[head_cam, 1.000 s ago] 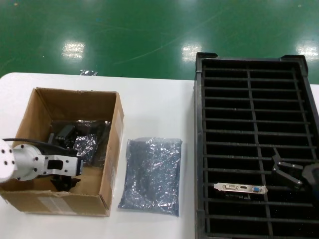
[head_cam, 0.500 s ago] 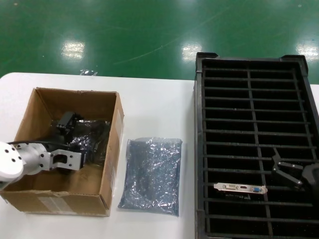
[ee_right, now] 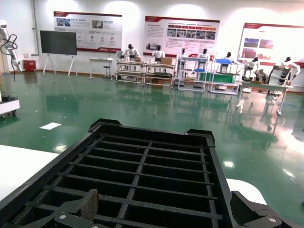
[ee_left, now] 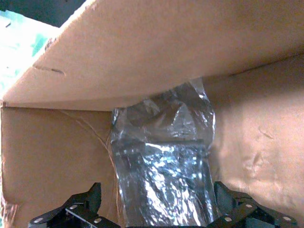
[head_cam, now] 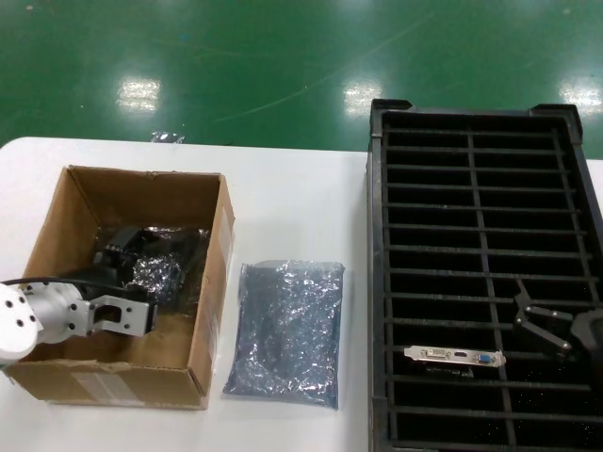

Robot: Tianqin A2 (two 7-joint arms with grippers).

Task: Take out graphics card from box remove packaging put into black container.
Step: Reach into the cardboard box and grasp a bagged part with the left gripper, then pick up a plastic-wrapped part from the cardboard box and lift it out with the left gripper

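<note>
— One card looks finished so far. On the white tabletop (head_cam: 292, 198), the large black ribbed plastic tray (head_cam: 482, 122) holds a slim dark graphics card with a silver bracket and white and blue ports (head_cam: 454, 356), standing in a near slot of its left column.

— And the brown corrugated cardboard box (head_cam: 213, 301)?

— It sits open at the left. Inside lies a crinkly, shiny grey-blue plastic bag (ee_left: 164, 156), apparently with another card to unpack. Between box and tray, a similar bag (head_cam: 287, 330) lies flat on the tabletop, probably emptied.

— Where are the arms?

— The left pincer (ee_left: 159, 216) reaches into the box, fingers (ee_left: 88, 202) spread either side of the bag's near end, not closed on it. The right pincer (head_cam: 546, 325) hovers over the tray beside the seated card, fingers apart, holding nothing.

— What's left?

— I'd say gripping that bag, lifting it out, stripping it and slotting the card.
</note>
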